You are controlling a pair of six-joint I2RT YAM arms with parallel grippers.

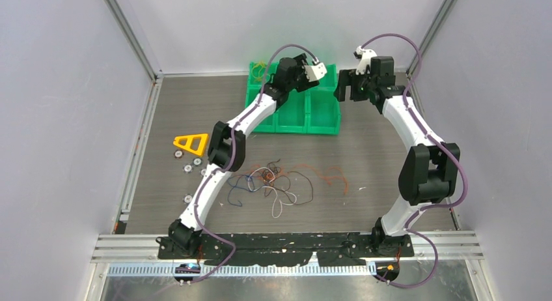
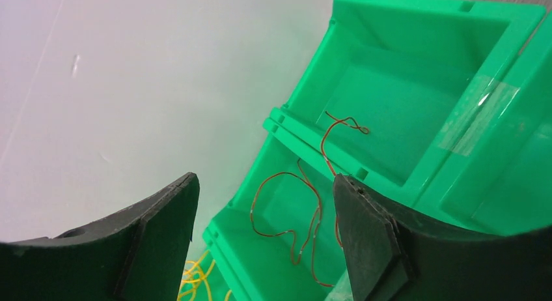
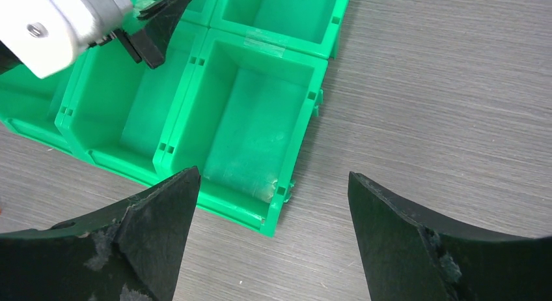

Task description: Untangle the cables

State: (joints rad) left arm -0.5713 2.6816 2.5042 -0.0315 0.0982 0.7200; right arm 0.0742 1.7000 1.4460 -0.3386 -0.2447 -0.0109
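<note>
The cables (image 1: 276, 184) lie in a loose tangle on the table between the two arms: orange, blue, black, white and red strands. A red cable (image 2: 306, 203) lies apart, draped over the wall between two compartments of the green bins (image 1: 323, 109). A yellow cable (image 2: 195, 281) fills the compartment beside it, seen also from above as the yellow cable (image 1: 259, 68). My left gripper (image 2: 265, 184) hangs open above the red cable, holding nothing. My right gripper (image 3: 273, 184) is open and empty over the bins' right-hand corner. From above, the left gripper (image 1: 286, 71) is over the bins and the right gripper (image 1: 347, 91) at their right-hand corner.
A yellow triangular part (image 1: 191, 143) and several small white round pieces (image 1: 189, 164) lie left of the left arm. The bin compartment (image 3: 254, 125) under my right gripper holds nothing. White walls close in the back and sides; the left arm's wrist (image 3: 58, 27) shows over the bins.
</note>
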